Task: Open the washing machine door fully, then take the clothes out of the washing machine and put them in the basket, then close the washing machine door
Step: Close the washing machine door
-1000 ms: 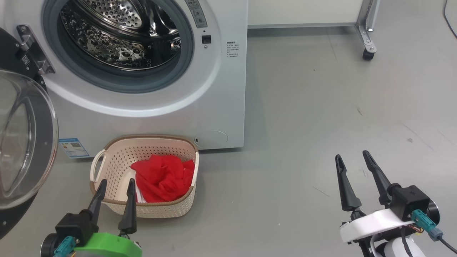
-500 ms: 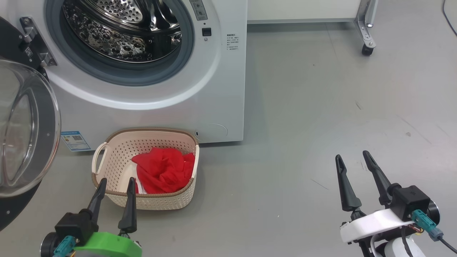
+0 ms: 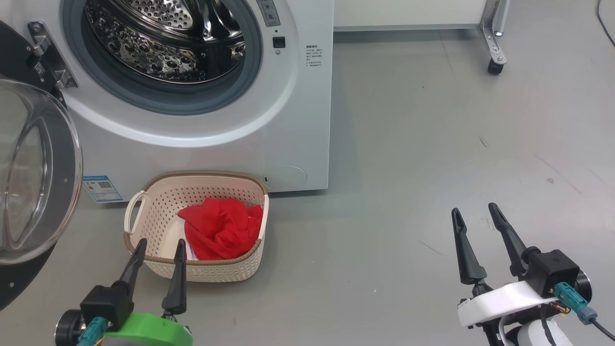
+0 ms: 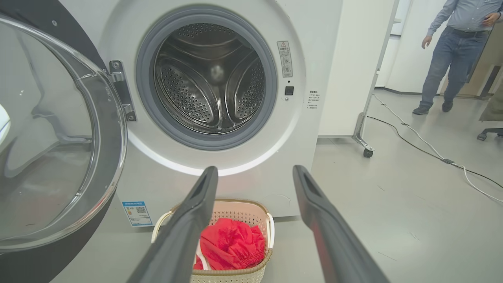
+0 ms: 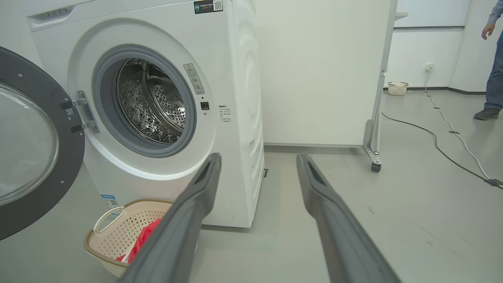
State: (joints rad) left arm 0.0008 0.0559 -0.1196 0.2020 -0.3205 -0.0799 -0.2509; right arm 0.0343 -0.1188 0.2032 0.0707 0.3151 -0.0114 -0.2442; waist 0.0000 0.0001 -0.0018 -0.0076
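A smooth grey floor runs back to a white wheeled partition, a trailing cable and a person at the far side. The big white front-loading washing machine stands with its round, black-rimmed glass door swung wide on the left. Its perforated steel drum looks empty. The bright red garments lie bunched in the small cream perforated basket, just before the machine. Opening and unloading seem done, so closing the door is what remains. The left gripper hovers near the basket and the right gripper well apart from it, both spread and holding nothing.
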